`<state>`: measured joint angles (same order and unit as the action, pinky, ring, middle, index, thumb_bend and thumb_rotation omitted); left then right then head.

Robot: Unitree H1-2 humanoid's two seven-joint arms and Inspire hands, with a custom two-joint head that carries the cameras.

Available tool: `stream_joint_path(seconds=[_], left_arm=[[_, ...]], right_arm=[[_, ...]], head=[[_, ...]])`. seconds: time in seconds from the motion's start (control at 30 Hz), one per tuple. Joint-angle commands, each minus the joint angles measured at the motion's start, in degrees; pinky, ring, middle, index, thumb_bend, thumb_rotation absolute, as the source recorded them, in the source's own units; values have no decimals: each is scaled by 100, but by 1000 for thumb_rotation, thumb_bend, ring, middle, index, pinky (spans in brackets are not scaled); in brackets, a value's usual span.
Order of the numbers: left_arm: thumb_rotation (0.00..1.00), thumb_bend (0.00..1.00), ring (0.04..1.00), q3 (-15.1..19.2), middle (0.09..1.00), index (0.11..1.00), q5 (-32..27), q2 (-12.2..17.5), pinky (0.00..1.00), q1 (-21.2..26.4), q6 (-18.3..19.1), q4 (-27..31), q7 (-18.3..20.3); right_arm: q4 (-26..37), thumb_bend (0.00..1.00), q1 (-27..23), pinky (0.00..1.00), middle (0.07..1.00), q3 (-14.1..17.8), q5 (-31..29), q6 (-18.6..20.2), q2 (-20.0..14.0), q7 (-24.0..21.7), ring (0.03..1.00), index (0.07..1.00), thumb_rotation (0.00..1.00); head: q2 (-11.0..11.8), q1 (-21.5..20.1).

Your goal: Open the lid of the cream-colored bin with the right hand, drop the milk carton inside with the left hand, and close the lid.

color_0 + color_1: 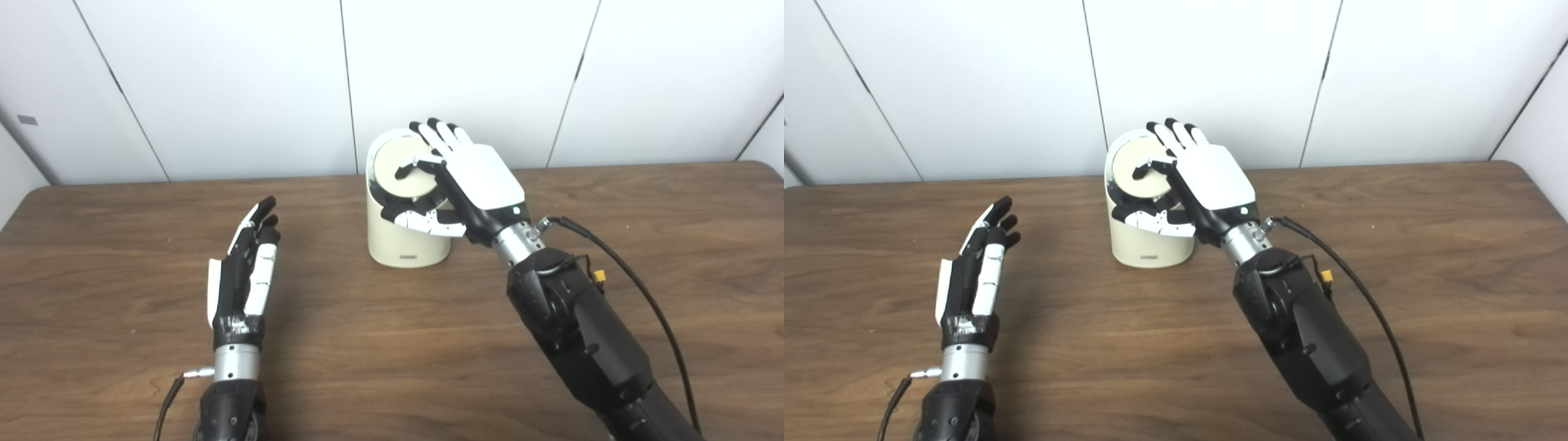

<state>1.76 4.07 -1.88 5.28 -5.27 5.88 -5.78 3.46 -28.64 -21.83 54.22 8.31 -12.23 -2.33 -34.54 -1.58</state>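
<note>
The cream-colored bin stands at the middle back of the table. Its round lid tilts toward me, with a dark gap under its front edge. My right hand lies over the lid: its fingers reach across the top, one curls onto the lid's face, and the thumb lies along the bin's front just below the lid's edge. My left hand is open and empty, left of the bin and apart from it, fingers pointing away from me. I see no milk carton in either view.
The brown wooden table runs back to a white panelled wall. A black cable loops from my right wrist along the forearm.
</note>
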Motion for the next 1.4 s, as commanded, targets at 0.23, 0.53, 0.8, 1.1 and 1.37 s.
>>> stream_joint_path(seconds=[0.23, 0.53, 0.8, 1.1, 1.37], left_arm=[[789, 559, 906, 37, 934, 914, -8, -35, 872, 218, -66, 160, -50], [791, 566, 906, 33, 936, 918, -2, -29, 875, 217, -61, 177, -32], [787, 570, 911, 26, 939, 919, 3, -60, 881, 213, -8, 210, -46], [805, 579, 906, 1, 938, 924, 91, -82, 878, 232, -7, 211, -65], [800, 574, 904, 10, 940, 923, 114, -85, 871, 250, -10, 212, -100]], right_arm=[[92, 494, 4, 1000, 952, 2, 315, 1, -107, -34, 1000, 609, 920], [10, 498, -53, 1000, 939, -41, 521, 8, -111, -100, 1000, 618, 909], [-59, 549, -232, 1000, 938, -279, 736, 56, -182, -775, 1000, 630, 990], [-40, 563, -260, 1000, 907, -419, 892, 136, -185, -1267, 1000, 583, 991], [51, 549, -222, 1000, 923, -65, 495, 130, -76, -980, 1000, 653, 1000]], head=[[-39, -31], [-53, -48], [-84, -49], [-92, -17], [-77, -14]])
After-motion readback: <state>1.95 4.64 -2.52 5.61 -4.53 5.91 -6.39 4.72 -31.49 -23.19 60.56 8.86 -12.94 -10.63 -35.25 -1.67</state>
